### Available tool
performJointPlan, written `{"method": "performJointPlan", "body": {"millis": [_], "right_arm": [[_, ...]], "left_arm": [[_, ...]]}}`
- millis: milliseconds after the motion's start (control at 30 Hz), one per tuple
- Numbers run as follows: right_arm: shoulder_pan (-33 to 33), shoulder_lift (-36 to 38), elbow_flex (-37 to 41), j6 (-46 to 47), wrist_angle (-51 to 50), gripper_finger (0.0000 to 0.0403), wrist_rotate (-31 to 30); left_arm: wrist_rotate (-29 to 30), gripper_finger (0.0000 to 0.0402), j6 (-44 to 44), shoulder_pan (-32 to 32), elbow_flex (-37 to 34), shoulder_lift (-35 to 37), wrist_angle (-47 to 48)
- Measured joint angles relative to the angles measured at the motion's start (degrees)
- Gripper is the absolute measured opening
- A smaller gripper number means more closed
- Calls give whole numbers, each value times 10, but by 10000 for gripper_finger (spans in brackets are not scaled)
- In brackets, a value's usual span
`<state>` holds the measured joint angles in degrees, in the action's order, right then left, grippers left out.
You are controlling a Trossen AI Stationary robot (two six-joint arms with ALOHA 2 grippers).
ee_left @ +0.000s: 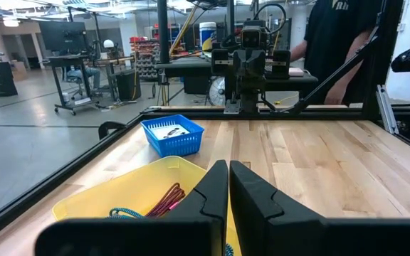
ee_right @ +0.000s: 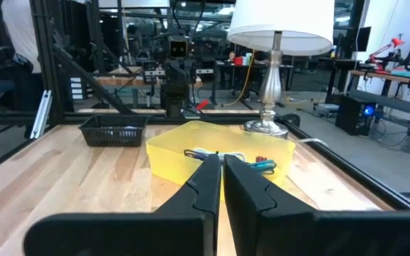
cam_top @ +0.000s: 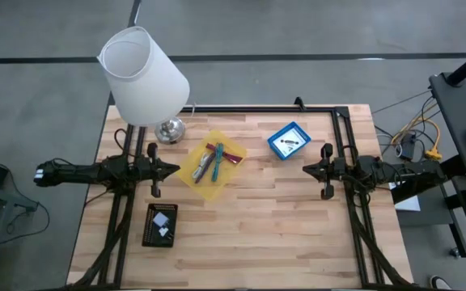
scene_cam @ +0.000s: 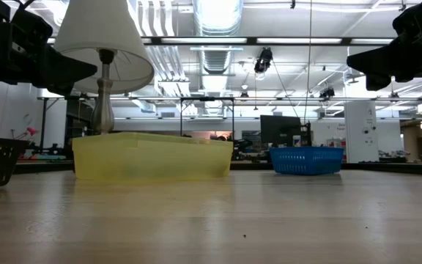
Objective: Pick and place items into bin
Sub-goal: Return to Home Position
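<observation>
A yellow tray (cam_top: 203, 179) lies mid-table and holds a teal cable (cam_top: 217, 162), a reddish-purple cable (cam_top: 226, 155) and a greyish cord-like piece (ee_left: 166, 198). Two white packets (cam_top: 163, 222) lie in a black basket (cam_top: 159, 225) toward the near left. A small silvery piece (cam_top: 288, 143) lies in a blue basket (cam_top: 289, 141). My left gripper (cam_top: 176, 168) hovers shut at the tray's left side. My right gripper (cam_top: 306, 169) hovers shut to the tray's right, just nearer than the blue basket. Both are raised above the table.
A white-shaded lamp (cam_top: 144, 74) stands on its silver base (cam_top: 169, 129) at the far left, its shade overhanging the table. A black frame rail (cam_top: 257, 108) runs along the far edge. Bare wood lies between the tray and the right gripper and along the near side. A person (ee_left: 340, 43) stands beyond the table.
</observation>
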<state>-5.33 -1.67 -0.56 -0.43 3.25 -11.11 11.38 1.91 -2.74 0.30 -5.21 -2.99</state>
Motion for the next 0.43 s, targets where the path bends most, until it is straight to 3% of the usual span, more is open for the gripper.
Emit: {"method": "performJointPlan", "body": {"millis": [433], "right_arm": [[0,0,0,7,0,9,0]], "left_arm": [[0,0,0,0,0,0,0]]}}
